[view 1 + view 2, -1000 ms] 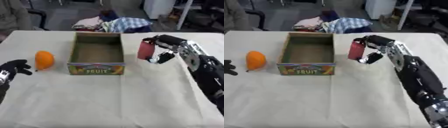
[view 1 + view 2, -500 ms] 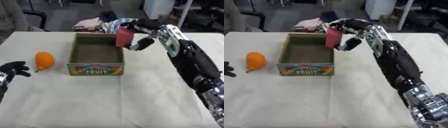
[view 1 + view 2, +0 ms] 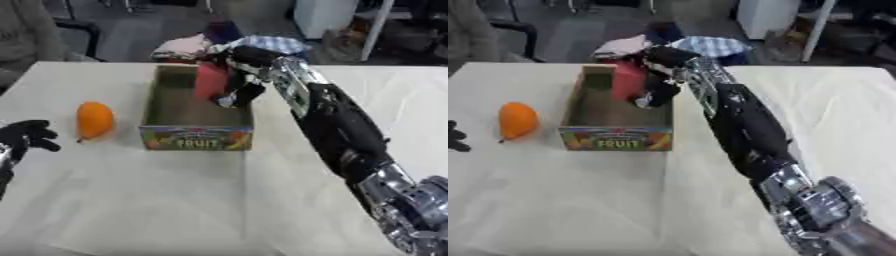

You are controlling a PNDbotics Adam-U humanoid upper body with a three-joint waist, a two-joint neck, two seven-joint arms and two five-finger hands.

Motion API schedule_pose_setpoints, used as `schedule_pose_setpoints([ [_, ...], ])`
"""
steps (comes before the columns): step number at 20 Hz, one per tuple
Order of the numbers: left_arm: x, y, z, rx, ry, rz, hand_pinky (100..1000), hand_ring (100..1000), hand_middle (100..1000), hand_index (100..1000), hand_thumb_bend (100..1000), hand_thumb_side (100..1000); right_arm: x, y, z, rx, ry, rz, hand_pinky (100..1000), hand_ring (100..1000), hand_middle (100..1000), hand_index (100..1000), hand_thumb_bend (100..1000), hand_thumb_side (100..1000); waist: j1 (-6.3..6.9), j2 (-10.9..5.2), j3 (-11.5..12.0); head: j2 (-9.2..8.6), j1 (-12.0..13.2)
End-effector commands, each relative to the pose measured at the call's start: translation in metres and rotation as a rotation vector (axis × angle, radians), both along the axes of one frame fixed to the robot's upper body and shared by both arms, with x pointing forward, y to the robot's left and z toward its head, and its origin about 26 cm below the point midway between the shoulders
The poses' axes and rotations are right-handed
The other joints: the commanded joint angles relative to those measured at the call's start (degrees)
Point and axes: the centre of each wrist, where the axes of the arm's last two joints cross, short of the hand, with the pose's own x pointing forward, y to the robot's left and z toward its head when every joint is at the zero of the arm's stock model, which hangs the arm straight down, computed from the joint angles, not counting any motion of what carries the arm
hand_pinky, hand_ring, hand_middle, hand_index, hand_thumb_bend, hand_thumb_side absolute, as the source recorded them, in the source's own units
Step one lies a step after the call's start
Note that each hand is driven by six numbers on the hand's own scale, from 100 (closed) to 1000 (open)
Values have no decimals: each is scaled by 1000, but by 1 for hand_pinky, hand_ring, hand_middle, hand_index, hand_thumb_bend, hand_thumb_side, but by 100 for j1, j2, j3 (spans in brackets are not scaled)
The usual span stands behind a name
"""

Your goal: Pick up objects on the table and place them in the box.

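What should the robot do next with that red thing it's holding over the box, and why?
Probably lower it a bit and let go. The right hand has its fingers curled round the red object, which already hangs over the middle of the open FRUIT box, so only the drop seems left. The orange fruit waits beside the box near the left hand.

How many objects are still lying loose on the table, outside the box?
1: the orange fruit, left of the box. The red object is in the right hand over the box. The box's near wall may hide something inside.
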Motion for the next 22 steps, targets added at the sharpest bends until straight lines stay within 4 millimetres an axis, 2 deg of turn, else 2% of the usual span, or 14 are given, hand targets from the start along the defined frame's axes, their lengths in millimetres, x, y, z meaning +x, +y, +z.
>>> schedule_pose_setpoints([
  [1, 2, 0, 11, 10, -32, -16, 1000, 633, 637, 799, 207, 873, 3, 7, 3, -20, -25, -18, 722, 738, 621, 1000, 189, 634, 42, -52, 16, -27, -27],
  [2, 2, 0, 11, 10, -33, -16, 1000, 633, 637, 799, 207, 872, 3, 8, 1, -24, -25, -23, 727, 757, 696, 1000, 177, 697, 41, -51, 21, -28, -27],
  [3, 2, 0, 12, 11, -34, -15, 1000, 633, 637, 799, 206, 872, 2, 8, -2, -29, -25, -29, 731, 770, 746, 1000, 173, 725, 40, -51, 24, -32, -25],
  [5, 3, 1, 13, 15, -35, -15, 1000, 633, 637, 799, 204, 871, 2, 7, -5, -33, -34, -44, 754, 827, 908, 1000, 173, 808, 39, -54, 20, -36, -10],
  [7, 3, 2, 13, 20, -37, -14, 1000, 633, 637, 799, 202, 872, 2, 5, -5, -32, -49, -59, 775, 860, 995, 1000, 177, 828, 41, -59, 7, -40, 4],
  [11, 6, 6, 15, 37, -38, -6, 999, 634, 638, 799, 198, 874, 3, 0, 1, -9, -93, -94, 776, 862, 1000, 1000, 200, 805, 48, -70, -46, -43, 31],
  [14, 9, 9, 16, 54, -38, -3, 998, 635, 639, 800, 194, 878, 3, -4, 4, 9, -120, -102, 774, 861, 1000, 1000, 271, 788, 52, -71, -90, -49, 60],
  [17, 12, 12, 17, 68, -36, 1, 998, 635, 639, 800, 192, 881, 4, -9, 7, 7, -133, -102, 776, 865, 1000, 1000, 308, 814, 59, -73, -130, -44, 78],
  [22, 16, 17, 16, 95, -29, 12, 996, 638, 642, 801, 184, 888, 3, -14, 10, 16, -152, -99, 771, 858, 992, 1000, 276, 805, 87, -76, -183, -30, 107],
])
